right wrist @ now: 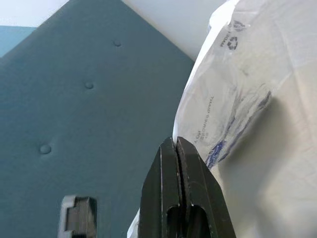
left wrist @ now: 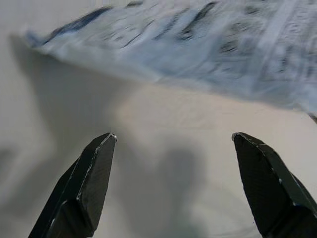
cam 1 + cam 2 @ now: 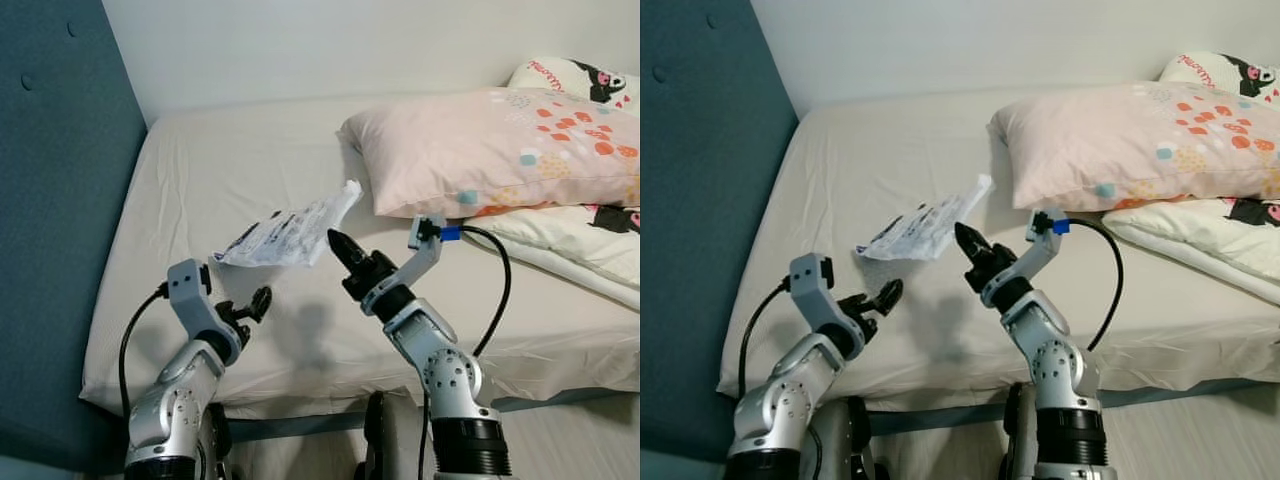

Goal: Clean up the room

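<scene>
Right hand (image 3: pixel 335 241) is seen nearest, fingers pressed together, tip at the edge of a printed plastic wrapper (image 3: pixel 285 235); whether it is pinched cannot be told. Left hand (image 3: pixel 250 305) is spread, just short of the wrapper. Bed (image 3: pixel 250 160), pillow (image 3: pixel 490 150) noted. Step judged: wrapper pickup; firm grip needed next.

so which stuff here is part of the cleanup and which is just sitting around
Part of the job:
- plastic wrapper, litter on the bed, lifted at one edge
- right hand, shut, at the wrapper's edge
- left hand, open, just short of the wrapper

Just there:
- bed
- pink pillow
- cartoon pillow
- teal headboard
</scene>
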Robot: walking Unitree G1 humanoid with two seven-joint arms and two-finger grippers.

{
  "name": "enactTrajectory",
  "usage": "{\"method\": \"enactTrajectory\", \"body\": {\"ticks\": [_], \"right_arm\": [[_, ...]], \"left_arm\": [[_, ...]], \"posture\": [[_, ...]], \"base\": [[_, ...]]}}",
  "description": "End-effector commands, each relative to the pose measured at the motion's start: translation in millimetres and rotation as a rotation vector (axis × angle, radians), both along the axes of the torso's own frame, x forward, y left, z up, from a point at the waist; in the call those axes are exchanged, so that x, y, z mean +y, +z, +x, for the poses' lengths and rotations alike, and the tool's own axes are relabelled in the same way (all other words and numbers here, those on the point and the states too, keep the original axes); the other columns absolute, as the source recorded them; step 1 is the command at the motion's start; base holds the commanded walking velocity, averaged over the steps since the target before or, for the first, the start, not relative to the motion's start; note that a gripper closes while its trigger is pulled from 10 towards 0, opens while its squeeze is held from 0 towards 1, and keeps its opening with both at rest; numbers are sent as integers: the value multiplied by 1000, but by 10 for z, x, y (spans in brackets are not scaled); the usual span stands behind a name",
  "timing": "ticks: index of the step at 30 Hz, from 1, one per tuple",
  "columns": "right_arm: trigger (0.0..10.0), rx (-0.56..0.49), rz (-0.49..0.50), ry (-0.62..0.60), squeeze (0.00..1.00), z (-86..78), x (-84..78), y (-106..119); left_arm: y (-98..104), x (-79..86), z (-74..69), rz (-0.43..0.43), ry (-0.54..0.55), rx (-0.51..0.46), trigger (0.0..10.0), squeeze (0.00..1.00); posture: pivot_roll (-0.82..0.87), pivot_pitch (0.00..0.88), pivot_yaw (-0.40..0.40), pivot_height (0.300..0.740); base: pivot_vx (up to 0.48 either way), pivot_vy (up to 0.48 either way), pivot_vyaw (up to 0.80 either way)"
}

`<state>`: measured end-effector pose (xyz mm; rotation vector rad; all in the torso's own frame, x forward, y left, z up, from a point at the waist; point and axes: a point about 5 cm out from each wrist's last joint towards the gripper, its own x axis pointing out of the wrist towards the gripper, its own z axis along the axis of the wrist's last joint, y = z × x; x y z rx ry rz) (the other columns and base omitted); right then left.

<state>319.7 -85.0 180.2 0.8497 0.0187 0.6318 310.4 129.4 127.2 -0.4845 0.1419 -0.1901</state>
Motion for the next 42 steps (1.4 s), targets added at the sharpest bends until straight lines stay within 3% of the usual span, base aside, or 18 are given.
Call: {"method": "enactTrajectory", "body": {"ticks": [1,7,16,23,28,31,32,33,34,36,42], "right_arm": [[0,46,147,81,0,-128,346,12],[0,61,173,122,0,-165,420,50],[0,50,176,174,0,-205,537,97],[0,50,173,176,0,-199,520,103],[0,55,172,192,0,-212,545,111],[0,59,175,214,0,-248,610,113],[0,61,177,220,0,-261,625,110],[0,63,178,223,0,-269,632,107],[0,63,178,223,0,-269,632,107],[0,66,176,226,0,-281,642,97],[0,72,174,226,0,-283,643,85]], "left_arm": [[-10,-34,18,39,-13,-10,10000,1000],[102,-150,33,43,-111,-60,10000,1000],[106,-332,-101,49,-301,-88,10000,1000],[83,-320,-125,53,-314,-86,10000,1000],[118,-401,-142,36,-332,-95,10000,1000],[105,-437,-90,72,-278,-86,10000,1000],[102,-432,-71,74,-261,-82,4353,980],[101,-420,-59,76,-248,-79,0,737],[101,-420,-59,76,-248,-79,0,737],[102,-402,-46,75,-232,-75,0,0],[95,-375,-31,81,-205,-64,0,0]], "posture": [[2,173,-27,570],[7,179,-24,570],[9,180,-25,570],[12,181,-28,570],[14,181,-28,570],[12,179,-27,570],[9,178,-26,570],[9,177,-26,570],[9,177,-26,570],[9,178,-25,570],[10,178,-26,570]], "base": [[0,0,0],[0,0,0],[0,0,0],[0,0,0],[0,0,0],[0,0,0],[0,0,0],[0,0,0],[0,0,0],[0,0,0],[0,0,0]]}}
